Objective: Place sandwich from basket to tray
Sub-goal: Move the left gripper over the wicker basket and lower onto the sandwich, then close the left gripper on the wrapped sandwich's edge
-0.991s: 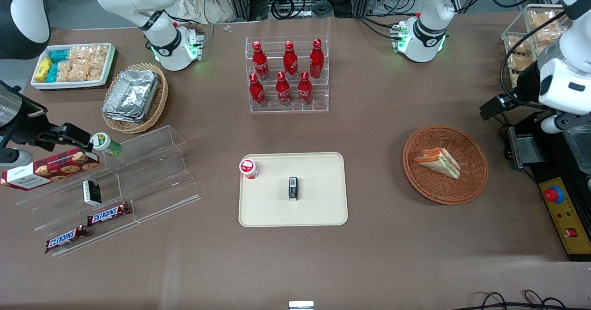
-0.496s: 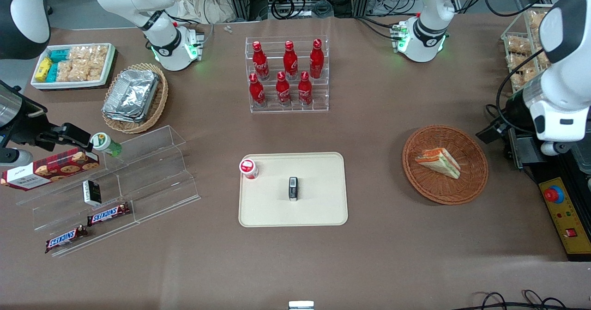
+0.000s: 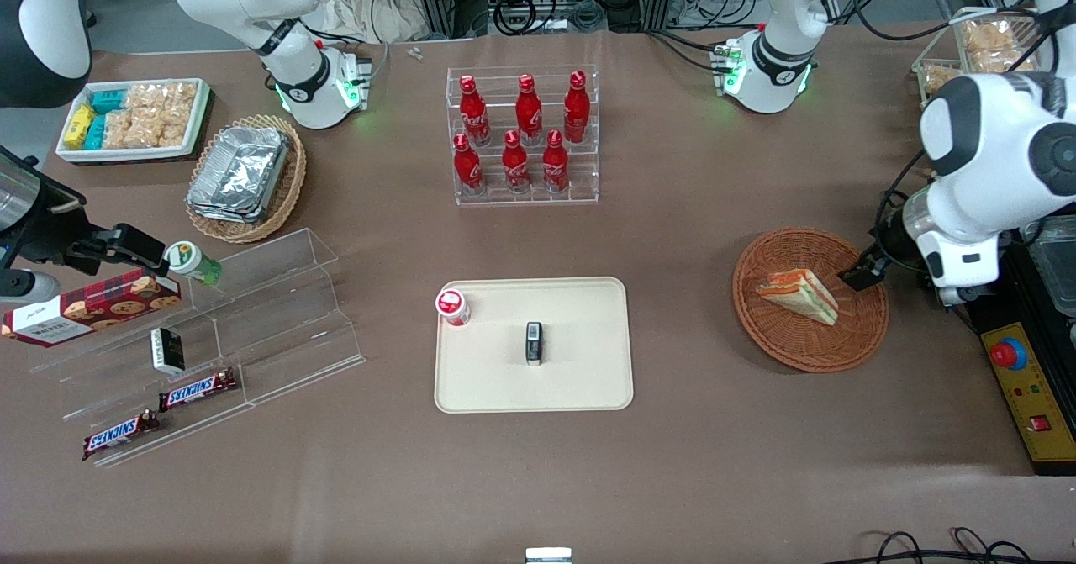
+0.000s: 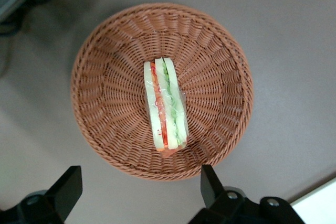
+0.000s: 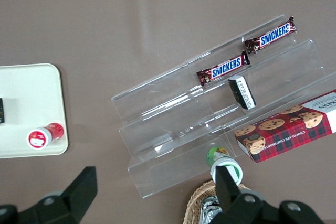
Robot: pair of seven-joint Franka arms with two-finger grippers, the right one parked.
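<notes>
The sandwich (image 3: 799, 295), a pale wedge with orange-red and green layers, lies in the round reddish-brown basket (image 3: 811, 341). The left wrist view shows the sandwich (image 4: 166, 106) on edge in the middle of the basket (image 4: 105, 77). My left gripper (image 3: 883, 280) hangs above the basket's rim on the side toward the working arm's end of the table, open and empty; its fingers (image 4: 68, 187) stand wide apart and clear of the sandwich. The cream tray (image 3: 580, 371) lies mid-table, toward the parked arm from the basket.
On the tray stand a red-capped small bottle (image 3: 452, 306) and a small dark item (image 3: 534, 343). A clear rack of red cola bottles (image 3: 523, 135) stands farther from the camera. A control box with a red button (image 3: 1021, 379) lies beside the basket.
The left arm has swung in from the table's end toward the basket; its gripper now hangs over the basket's rim. The sandwich has not moved.
</notes>
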